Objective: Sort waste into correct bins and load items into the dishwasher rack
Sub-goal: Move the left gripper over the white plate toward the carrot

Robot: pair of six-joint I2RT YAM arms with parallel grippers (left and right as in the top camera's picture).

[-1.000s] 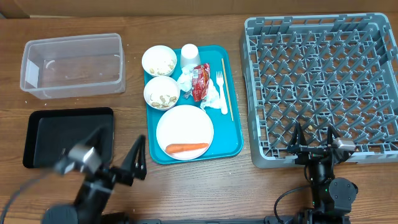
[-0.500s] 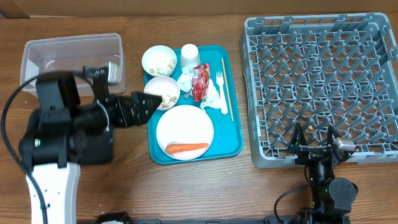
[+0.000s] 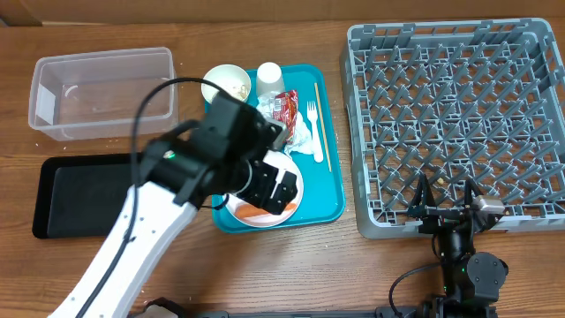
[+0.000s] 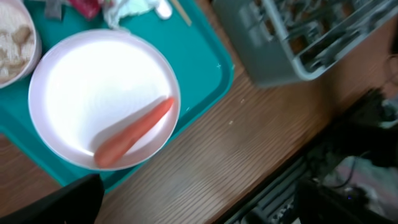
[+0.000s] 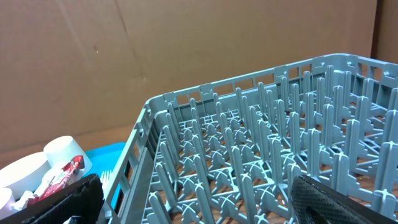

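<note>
Dishes and trash sit together on a teal tray (image 3: 332, 190) in the middle of a wooden table (image 3: 291, 265). The left arm reaches over the tray, and the left gripper (image 3: 269, 190) hangs above the round plate (image 4: 93, 87) at the near end of the tray. Its two fingers are spread far apart with nothing between them, so it holds nothing. An orange carrot (image 4: 134, 132) lies on the plate, on the side closest to the robot. In the left wrist view, a small bowl (image 4: 13, 43) with bits of food in it is just beside the plate. Another bowl (image 3: 222, 81) sits at the far left corner of the tray, and the arm hides part of it. A white cup (image 3: 269, 77) stands next to that bowl. A red wrapper (image 3: 284, 108), crumpled white napkins (image 3: 300, 134) and a white fork (image 3: 312, 113) lie close together in the middle of the tray. A thin wooden stick (image 3: 323, 124) lies along the right side of the tray. A clear tub (image 3: 101, 93) is on the left at the far side of the table. A black tray (image 3: 75, 194) lies in front of it, closer to the robot. A big grey rack (image 3: 459, 124) fills the right side of the table. The right gripper (image 3: 444, 196) sits low at the near edge of the rack, with its fingers wide apart and nothing held.
</note>
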